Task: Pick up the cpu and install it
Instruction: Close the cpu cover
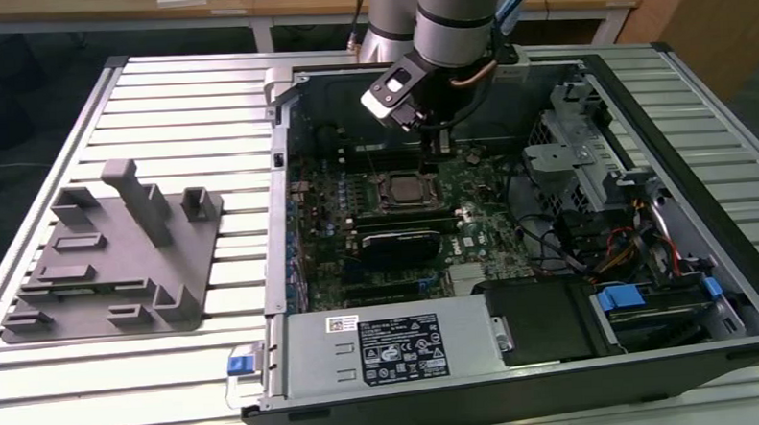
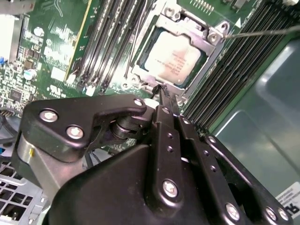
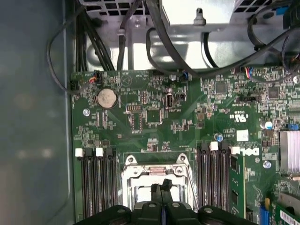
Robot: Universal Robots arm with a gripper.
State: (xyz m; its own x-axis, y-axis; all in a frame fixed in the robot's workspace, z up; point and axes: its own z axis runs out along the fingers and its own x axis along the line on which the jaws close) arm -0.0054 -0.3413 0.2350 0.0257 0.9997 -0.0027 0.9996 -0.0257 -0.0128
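The cpu lies flat in its socket on the green motherboard inside the open computer case; its silver top is seen in the second wrist view, framed by the metal socket bracket. My gripper hangs just above the board, at the far edge of the socket. In both wrist views its black fingers are pressed together with nothing between them, and the tips hover over the socket frame. Part of the cpu is hidden behind the fingers.
A grey plastic fixture tray sits on the slatted table at the exterior view's left. Memory slots flank the socket on both sides. A black module, the power supply, drive cage and loose cables crowd the case.
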